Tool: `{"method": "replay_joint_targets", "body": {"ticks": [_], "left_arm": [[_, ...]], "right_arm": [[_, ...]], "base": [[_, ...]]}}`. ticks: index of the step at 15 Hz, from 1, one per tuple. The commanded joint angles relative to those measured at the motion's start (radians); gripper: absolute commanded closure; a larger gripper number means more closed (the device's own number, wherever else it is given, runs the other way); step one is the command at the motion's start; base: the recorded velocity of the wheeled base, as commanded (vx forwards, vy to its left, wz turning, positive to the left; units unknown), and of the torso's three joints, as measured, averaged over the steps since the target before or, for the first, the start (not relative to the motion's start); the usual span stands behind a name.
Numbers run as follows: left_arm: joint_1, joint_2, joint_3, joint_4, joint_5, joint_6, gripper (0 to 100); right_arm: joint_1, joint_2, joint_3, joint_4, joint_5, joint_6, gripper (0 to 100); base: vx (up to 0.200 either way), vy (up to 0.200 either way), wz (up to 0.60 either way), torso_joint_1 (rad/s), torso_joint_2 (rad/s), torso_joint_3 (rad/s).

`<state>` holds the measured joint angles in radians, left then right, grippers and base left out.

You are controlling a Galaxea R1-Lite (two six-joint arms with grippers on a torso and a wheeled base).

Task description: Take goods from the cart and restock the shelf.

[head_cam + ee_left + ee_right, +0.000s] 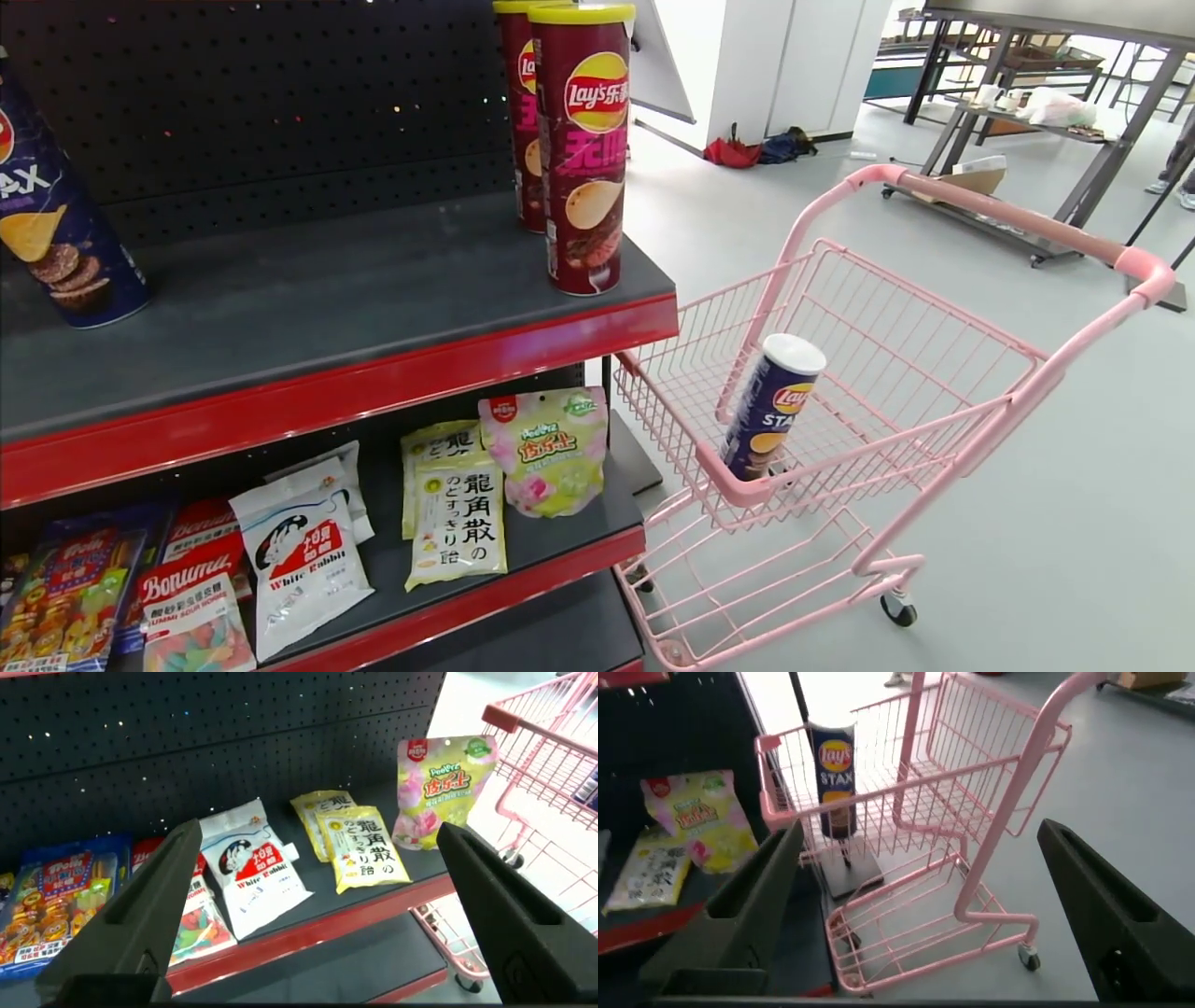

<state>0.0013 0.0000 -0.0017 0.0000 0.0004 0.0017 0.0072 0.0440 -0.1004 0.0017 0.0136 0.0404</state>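
— Nearest, the left claw (320, 829) and right claw (922, 829): how did they stand?
— Both gaped wide, holding nothing.
— And the goods?
— One dark-blue cylindrical crisp can (773, 406), white-lidded, stood on end in the pink wire cart (1018, 222), well apart beyond the right claw.

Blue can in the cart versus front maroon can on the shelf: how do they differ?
The blue can has a white lid; the maroon can a yellow one. The blue can stands in the cart; the maroon can is on the shelf. Both are tall tubes, upright.
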Motion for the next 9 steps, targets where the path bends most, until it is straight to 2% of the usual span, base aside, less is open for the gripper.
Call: {"method": "replay_joint_targets", "body": {"ticks": [1,2,3,4,5,6,9], "left_arm": [[0.000,0.000,0.000,0.000,0.000,0.000,0],[0.000,0.000,0.000,0.000,0.000,0.000,0],[0.000,0.000,0.000,0.000,0.000,0.000,0],[0.000,0.000,0.000,0.000,0.000,0.000,0],[0.000,0.000,0.000,0.000,0.000,0.000,0],[0.000,0.000,0.000,0.000,0.000,0.000,0],[0.000,0.000,0.000,0.000,0.000,0.001,0]], "right_arm": [[0.056,0.735,-0.631,-0.008,0.054,0.222,0],[0.111,0.840,-0.596,-0.031,0.091,0.171,0],[0.143,0.950,-0.504,-0.100,0.091,0.164,0],[0.149,1.068,-0.426,-0.239,0.091,0.159,0],[0.178,1.241,-0.324,-0.485,0.092,0.153,0],[0.226,1.373,-0.274,-0.631,0.092,0.147,0],[0.258,1.697,-0.272,-0.865,0.088,0.142,0]], "base": [[0.000,0.000,0.00,0.000,0.00,0.000],[0.000,0.000,0.00,0.000,0.00,0.000],[0.000,0.000,0.00,0.000,0.00,0.000],[0.000,0.000,0.00,0.000,0.00,0.000],[0.000,0.000,0.00,0.000,0.00,0.000],[0.000,0.000,0.00,0.000,0.00,0.000],[0.000,0.000,0.00,0.000,0.00,0.000]]}}
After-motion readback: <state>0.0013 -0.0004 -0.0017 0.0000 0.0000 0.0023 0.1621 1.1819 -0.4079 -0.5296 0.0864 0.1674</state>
